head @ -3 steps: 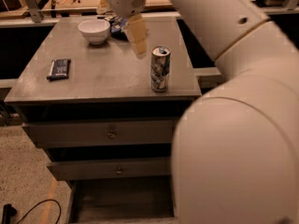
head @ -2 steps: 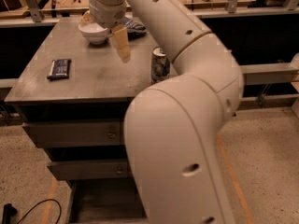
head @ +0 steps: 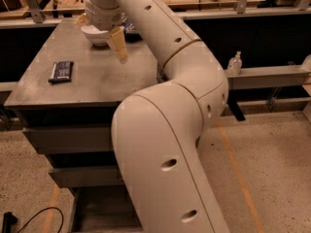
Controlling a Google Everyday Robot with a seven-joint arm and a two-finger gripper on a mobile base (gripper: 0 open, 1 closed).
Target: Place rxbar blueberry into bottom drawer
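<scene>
One big robot arm fills the middle of the view. It is smooth, round and cream-colored, like fat tubes joined at bends, with a few small dark holes in it. Behind it stands one grey metal cabinet with a flat, dull desk top that looks a bit scuffed. The cabinet has three drawers, one under the other. The top drawer and the middle drawer are thin and show plain grey fronts. The bottom drawer is pulled out toward the front, and it is a wide dark tray; the arm hides much of it, and only bare dark metal shows in the part that can be seen. One round white bowl sits near the back edge of the desk, and I cannot tell what is in it. The gripper hangs over the back part of the desk, right over the bowl, with a tan, pointed tip aimed down. It is wide open. One rxbar blueberry lies flat near the left edge of the desk, well apart from the gripper. It is a small dark rectangle with pale letters. One small clear bottle stands on a grey ledge past the right edge.
</scene>
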